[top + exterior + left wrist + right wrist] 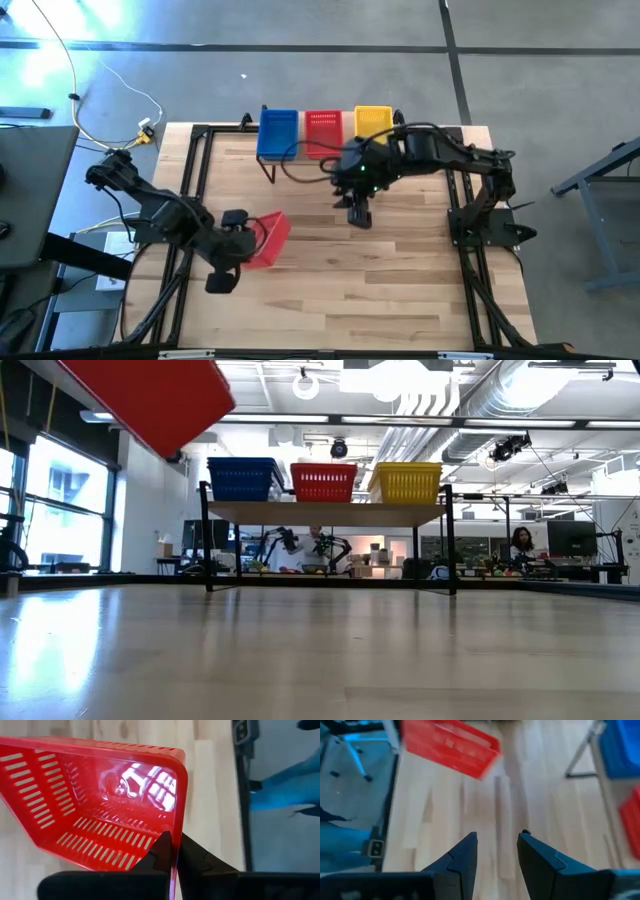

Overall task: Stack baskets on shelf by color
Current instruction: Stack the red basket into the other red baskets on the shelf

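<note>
My left gripper [243, 232] is shut on a red mesh basket [268, 238], which hangs in the air over the table's left half; the same red basket [150, 398] shows high in the low view and also in the right wrist view [449, 746]. On the shelf [328, 512] at the far edge stand a blue basket [278, 131], a red basket [322, 130] and a yellow basket [373, 122], side by side on its board. My right gripper [496, 845] is open, hovering over bare table in front of the shelf. My left gripper pinches the red basket's side wall near its rim [173, 845], one finger [157, 852] inside the basket and one finger [197, 855] outside. The basket is lifted clear of the table and tilted, its open side facing back toward the wrist.
The shelf's black legs [270, 170] stand on the far part of the wooden table [340, 290]. Black frame rails run along the table's left [185, 200] and right [470, 270] sides. People and equipment show in the room beyond.
</note>
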Available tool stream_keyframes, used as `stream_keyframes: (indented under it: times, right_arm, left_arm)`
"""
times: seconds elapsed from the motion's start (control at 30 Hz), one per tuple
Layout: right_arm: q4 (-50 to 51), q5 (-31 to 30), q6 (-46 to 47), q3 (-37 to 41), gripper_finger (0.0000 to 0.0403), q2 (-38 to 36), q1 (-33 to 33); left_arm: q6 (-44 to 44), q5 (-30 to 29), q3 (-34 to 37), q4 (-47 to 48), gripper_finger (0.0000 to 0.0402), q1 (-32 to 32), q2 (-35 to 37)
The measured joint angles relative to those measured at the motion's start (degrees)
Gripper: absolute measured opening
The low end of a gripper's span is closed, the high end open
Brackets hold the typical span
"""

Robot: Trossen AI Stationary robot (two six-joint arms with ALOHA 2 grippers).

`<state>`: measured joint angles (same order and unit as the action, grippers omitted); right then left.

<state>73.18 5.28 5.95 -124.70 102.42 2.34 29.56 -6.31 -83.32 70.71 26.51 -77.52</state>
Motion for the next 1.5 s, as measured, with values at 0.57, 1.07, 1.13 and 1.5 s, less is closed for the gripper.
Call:
stream_keyframes:
  times: [0.57, 1.07, 1.13, 1.5]
  right_arm:
    - [-8.6, -9.5, 28.8, 0.0, 0.0126, 6.0, 6.1]
    - [-13.0, -13.2, 56.0, 0.0, 0.0126, 14.7, 5.9]
    - [-12.7, -13.0, 58.7, 0.0, 0.0126, 15.6, 5.9]
    - [-14.0, -14.4, 64.8, 0.0, 0.0126, 17.4, 4.2]
  left_arm:
    - [-14.8, -21.4, -0.7, 12.9, 0.0001, 0.0, -15.6]
    - [-17.2, -27.1, -0.7, 19.3, 0.0001, 0.2, -23.1]
    - [-17.3, -28.5, -0.7, 19.3, 0.0001, 0.2, -23.1]
    - [-19.7, -30.8, -0.7, 19.3, 0.0001, 0.3, -23.1]
